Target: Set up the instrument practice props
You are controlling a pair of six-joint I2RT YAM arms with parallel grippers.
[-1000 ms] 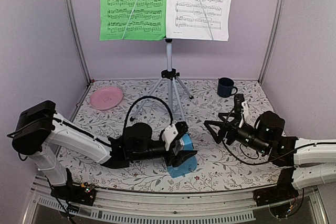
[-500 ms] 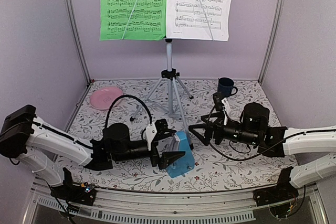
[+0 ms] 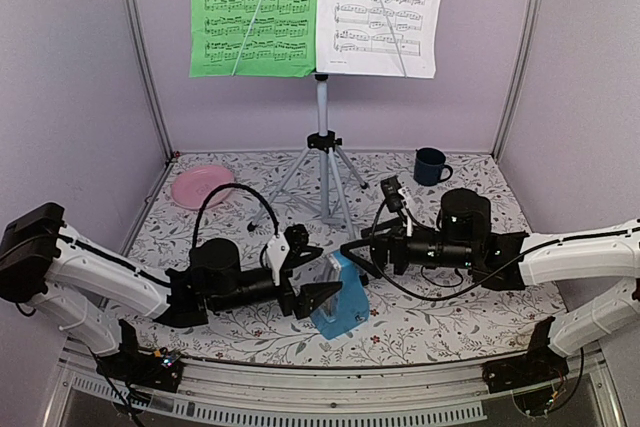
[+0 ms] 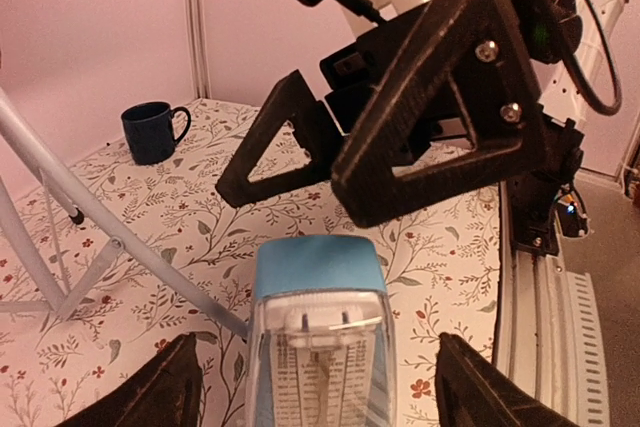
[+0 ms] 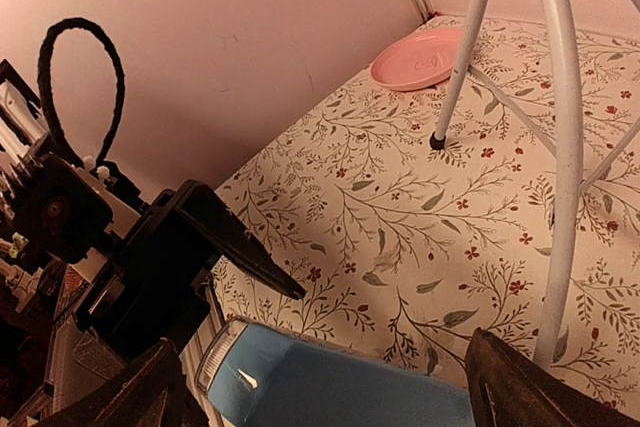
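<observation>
Two grippers crowd one small object, and that is the main hazard. The small light-blue pyramid metronome [image 3: 337, 302] stands on the floral-patterned table [image 3: 420, 322] near its front edge, just in front of the silver tripod [image 3: 322, 152] that carries the music stand with the green sheet-music page [image 3: 255, 12] and the white sheet-music page [image 3: 385, 7] high at the back. The left gripper [image 3: 325, 269] has its jaws spread wide on either side of the metronome with a gap showing on both sides in the left wrist view, so nothing holds it. The right gripper [image 3: 352, 262] reaches in from the opposite side, its jaws also fully apart and empty, with its black fingertips just above and beside the blue top. If either arm moves inward, the two sets of fingers could strike each other, or one finger could catch the narrow top and tip the metronome, which appears to lean a little in the overhead view. A sideways withdrawal of the left arm could drag a finger against its body and skid it toward the table edge. The nearest tripod leg lies close behind both wrists; a swing or a snagged cable there might jolt the stand and shake the pages loose. The dark blue mug [image 3: 430, 165] and the pink plate [image 3: 202, 187] sit well apart from all this.
</observation>
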